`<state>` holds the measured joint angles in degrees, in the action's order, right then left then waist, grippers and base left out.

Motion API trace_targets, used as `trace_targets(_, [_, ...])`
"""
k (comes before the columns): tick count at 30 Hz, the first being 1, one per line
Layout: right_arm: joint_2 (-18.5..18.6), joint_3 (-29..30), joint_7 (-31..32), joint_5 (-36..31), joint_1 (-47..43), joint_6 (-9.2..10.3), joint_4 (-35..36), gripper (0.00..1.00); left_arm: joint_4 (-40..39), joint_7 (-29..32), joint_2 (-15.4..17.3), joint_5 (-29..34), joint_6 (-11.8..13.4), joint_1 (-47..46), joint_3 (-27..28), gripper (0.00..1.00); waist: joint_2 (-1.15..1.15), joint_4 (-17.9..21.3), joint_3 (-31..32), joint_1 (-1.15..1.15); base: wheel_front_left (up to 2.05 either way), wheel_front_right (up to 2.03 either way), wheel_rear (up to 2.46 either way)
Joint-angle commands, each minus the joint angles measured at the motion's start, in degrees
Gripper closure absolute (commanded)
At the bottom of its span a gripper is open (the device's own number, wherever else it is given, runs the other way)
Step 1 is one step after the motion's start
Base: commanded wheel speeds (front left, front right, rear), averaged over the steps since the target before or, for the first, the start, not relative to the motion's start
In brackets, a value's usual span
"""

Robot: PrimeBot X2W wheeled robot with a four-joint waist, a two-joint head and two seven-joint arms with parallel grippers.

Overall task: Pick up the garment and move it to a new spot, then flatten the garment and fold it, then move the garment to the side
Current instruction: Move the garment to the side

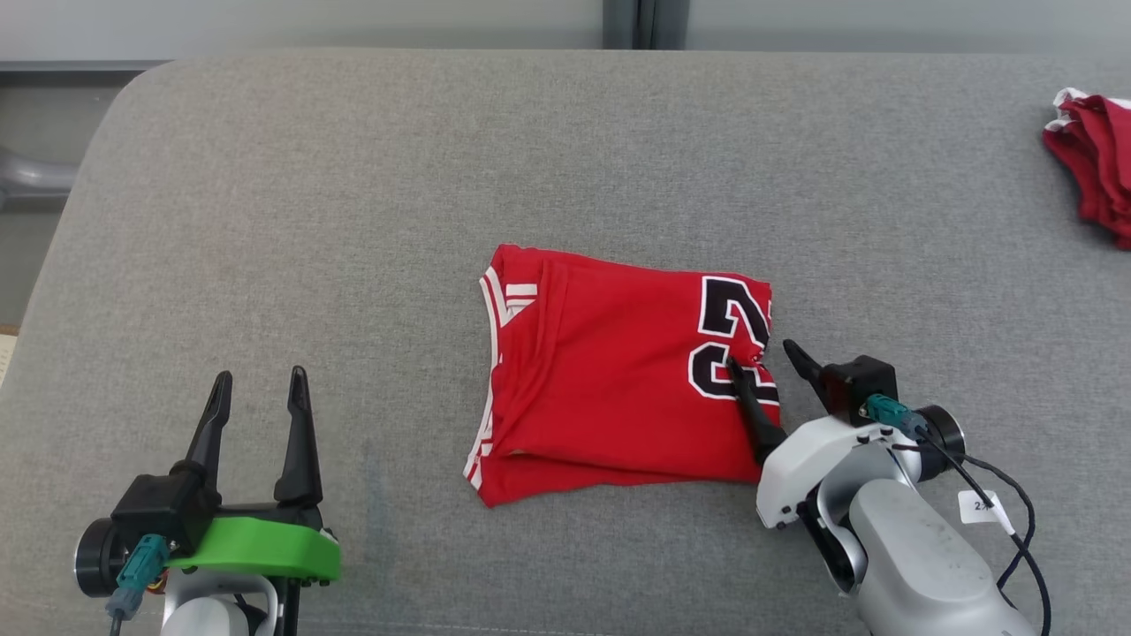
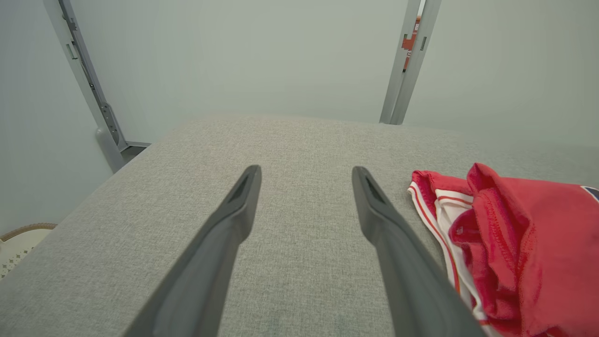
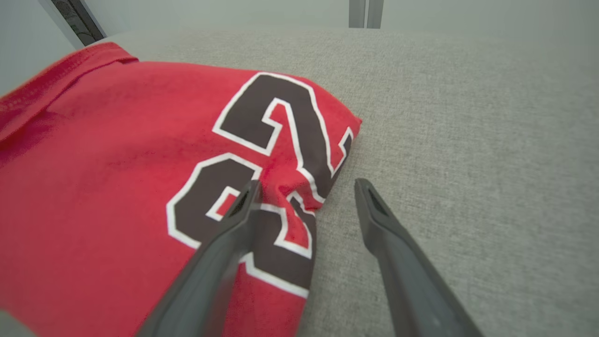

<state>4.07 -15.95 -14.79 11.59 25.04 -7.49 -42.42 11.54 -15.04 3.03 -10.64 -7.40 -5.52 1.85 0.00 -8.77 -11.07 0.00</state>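
The garment (image 1: 610, 371) is a red jersey with white trim and a black number, lying folded in the middle of the grey cushion. My right gripper (image 1: 760, 358) is open at its right edge: one finger rests on the number, the other over bare cushion. In the right wrist view the garment (image 3: 117, 178) shows a small pucker at my left finger's tip, with the right gripper (image 3: 306, 187) straddling the edge. My left gripper (image 1: 261, 389) stands open at the lower left, off the cloth. Its wrist view shows the left gripper (image 2: 306, 175) over cushion, the garment (image 2: 514, 243) to its right.
A second red and white cloth (image 1: 1096, 163) lies bunched at the far right of the cushion (image 1: 353, 221). The cushion's rounded left edge drops off toward the floor. A wall with a metal post (image 2: 409, 61) stands behind.
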Motion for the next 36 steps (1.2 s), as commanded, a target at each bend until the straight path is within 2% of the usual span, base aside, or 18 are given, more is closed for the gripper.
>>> trace_targets(1, [-0.18, -0.13, -0.29, 0.72, 0.62, 0.00, -1.49, 0.00, 0.10, -0.14, -0.01, -0.47, -0.16, -0.92, 0.05, 0.00, 0.00, -1.03, -1.17, 0.00, 0.00, 0.00, 0.00])
trace_targets(5, [-0.71, -0.96, -0.19, 2.06, 1.09, -0.01, -5.59, 0.00, 0.20, -0.14, -0.04, -0.33, -0.17, -1.13, 0.30, 0.00, 0.00, -1.04, -1.52, 0.00, 0.00, 0.00, 0.00])
trace_targets(6, [-0.87, -1.85, -0.10, 3.64, 0.89, -0.01, -6.43, 0.28, 0.24, -0.14, -0.05, -0.26, -0.17, -1.25, 0.30, 0.00, 0.00, -0.97, -1.58, 0.00, 0.00, 0.00, 0.00])
trace_targets(7, [-1.02, -2.87, -0.08, 4.79, 0.86, -0.01, -6.95, 1.00, 0.28, -0.14, -0.06, -0.21, -0.17, -1.35, 0.29, 0.00, 0.00, -0.91, -1.62, 0.00, 0.00, 0.00, 0.00])
trace_targets(10, [-0.99, -6.00, -0.20, 8.36, 4.96, 0.00, -7.37, 1.00, 0.64, -0.14, -0.09, -0.18, -0.17, -2.13, -0.25, 0.00, 0.00, -0.24, -1.99, 0.00, 0.00, 0.00, 0.00])
trace_targets(17, [4.88, -6.58, -0.37, 7.16, 12.34, 0.01, -5.05, 1.00, -0.43, -0.14, -0.09, -0.41, -0.17, -3.47, -0.71, 0.00, 0.00, 1.31, -5.07, 0.00, 0.00, 0.00, 0.00])
trace_targets(27, [20.25, -8.62, 1.11, 7.77, 27.80, 0.01, -1.60, 1.00, -4.45, -0.13, -0.05, -0.08, -0.17, -8.79, -1.93, 0.00, 0.00, 6.04, -17.11, 0.00, 0.00, 0.00, 0.00])
trace_targets(36, [33.61, -6.06, 3.82, 11.36, 35.45, 0.02, 3.12, 1.00, -10.53, -0.08, 1.03, 2.08, -0.17, -11.34, -1.58, 0.00, 0.00, 11.67, -24.18, 0.00, 0.00, 0.00, 0.00])
